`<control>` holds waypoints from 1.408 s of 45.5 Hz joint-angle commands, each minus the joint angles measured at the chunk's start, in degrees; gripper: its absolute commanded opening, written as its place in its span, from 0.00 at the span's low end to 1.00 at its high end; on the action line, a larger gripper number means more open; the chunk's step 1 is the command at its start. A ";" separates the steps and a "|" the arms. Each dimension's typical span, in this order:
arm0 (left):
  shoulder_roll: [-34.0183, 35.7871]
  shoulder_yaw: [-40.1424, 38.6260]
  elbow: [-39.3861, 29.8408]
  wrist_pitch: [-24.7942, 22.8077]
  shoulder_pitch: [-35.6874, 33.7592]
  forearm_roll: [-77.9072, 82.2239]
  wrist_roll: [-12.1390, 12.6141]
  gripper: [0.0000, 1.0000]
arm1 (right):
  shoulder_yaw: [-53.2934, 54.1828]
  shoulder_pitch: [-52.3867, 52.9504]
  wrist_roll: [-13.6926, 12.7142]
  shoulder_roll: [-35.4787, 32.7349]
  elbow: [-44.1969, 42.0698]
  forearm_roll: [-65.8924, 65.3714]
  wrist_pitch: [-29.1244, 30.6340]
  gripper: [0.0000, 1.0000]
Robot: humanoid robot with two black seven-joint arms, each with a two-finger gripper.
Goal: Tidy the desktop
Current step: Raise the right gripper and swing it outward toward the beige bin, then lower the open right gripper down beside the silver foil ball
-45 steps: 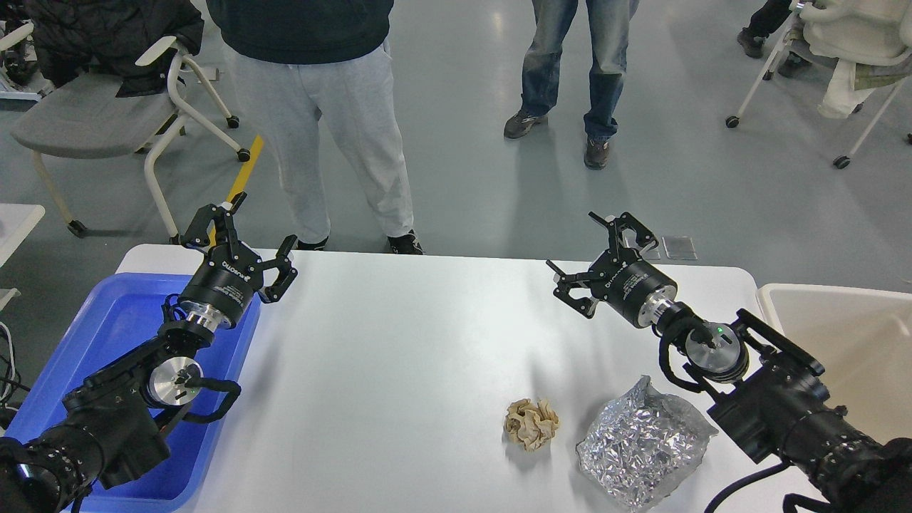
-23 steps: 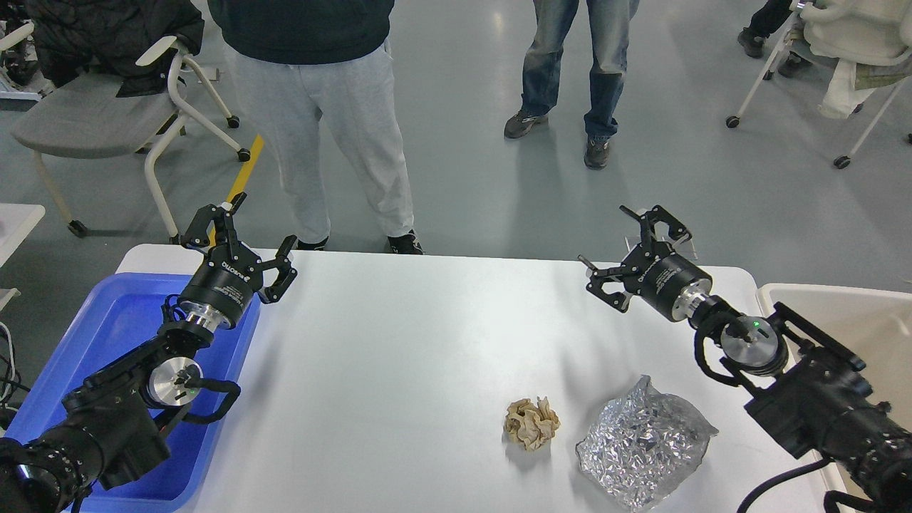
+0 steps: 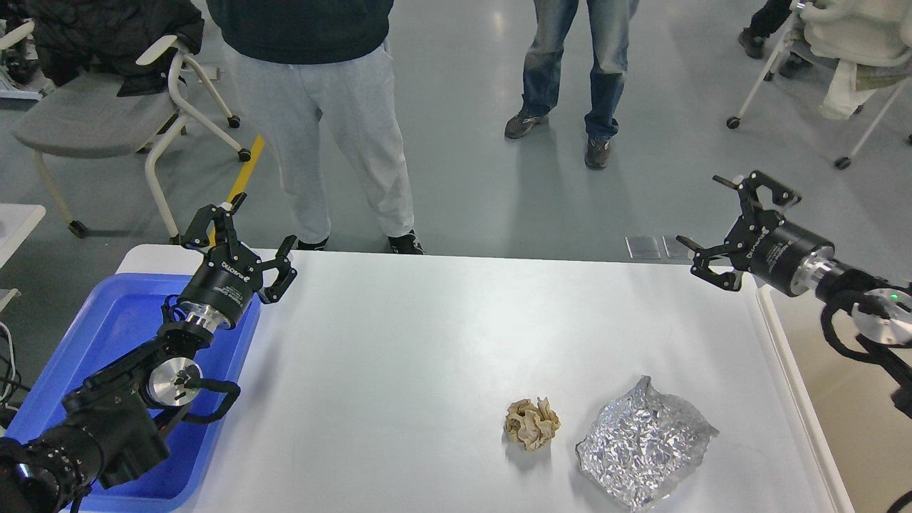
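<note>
The white desktop [image 3: 427,356] fills the middle of the head view. On its near right lie a crumpled beige paper ball [image 3: 531,423] and a crinkled silver foil bag [image 3: 641,443]. My left gripper [image 3: 239,231] is open and empty above the desktop's far left corner, over the blue tub's [image 3: 107,335] far edge. My right gripper [image 3: 727,228] is open and empty, raised above the desktop's far right corner, far from both pieces of litter.
A beige bin [image 3: 848,399] stands against the desktop's right edge, under my right arm. Two people [image 3: 320,107] stand just beyond the far edge. Chairs [image 3: 92,114] stand at the back left and back right.
My right arm has swung right and away from the middle of the desktop toward the beige bin, its gripper staying open. The left arm and the litter have not moved.
</note>
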 commanded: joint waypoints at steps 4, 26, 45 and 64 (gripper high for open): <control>0.00 0.00 0.00 -0.04 0.02 0.00 0.01 1.00 | -6.11 -0.13 -0.04 -18.30 15.60 -2.25 -0.42 1.00; 0.00 0.00 0.00 -0.04 -0.07 0.00 0.01 1.00 | -26.59 -0.04 1.27 -37.56 36.35 -23.87 -6.56 1.00; 0.00 0.00 0.00 -0.22 -0.07 0.09 0.09 1.00 | -41.71 -0.04 1.54 -36.69 46.46 -35.30 -22.03 1.00; 0.00 0.00 0.00 -0.48 -0.07 0.09 0.09 1.00 | -46.37 0.05 1.54 -28.33 46.02 -36.01 -30.04 1.00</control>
